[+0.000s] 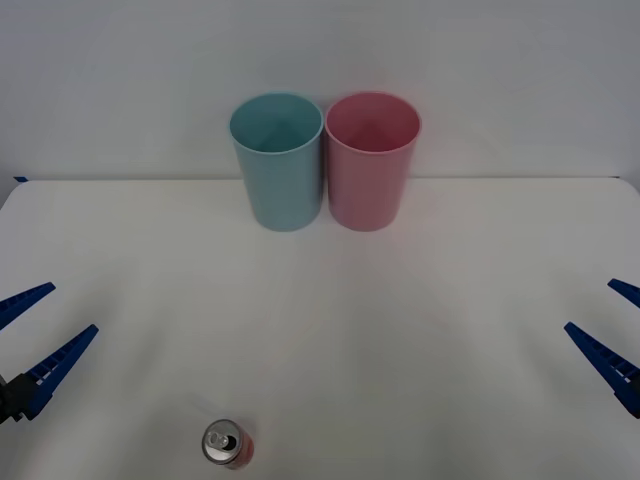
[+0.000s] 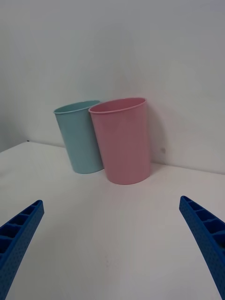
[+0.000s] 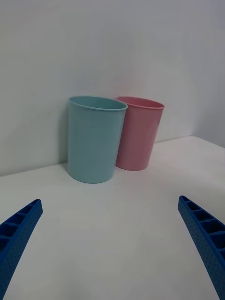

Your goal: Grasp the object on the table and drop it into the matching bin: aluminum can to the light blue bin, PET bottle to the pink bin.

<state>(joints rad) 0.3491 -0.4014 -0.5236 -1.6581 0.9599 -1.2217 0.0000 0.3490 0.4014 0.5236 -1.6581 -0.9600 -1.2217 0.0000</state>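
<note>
Standing upright: aluminum can, well apart from touching bins, path unobstructed.

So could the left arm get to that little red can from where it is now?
Probably yes. The can stands upright on bare table, apart from both cups, and the left gripper waits nearby with its fingers open; nothing lies between them.
</note>
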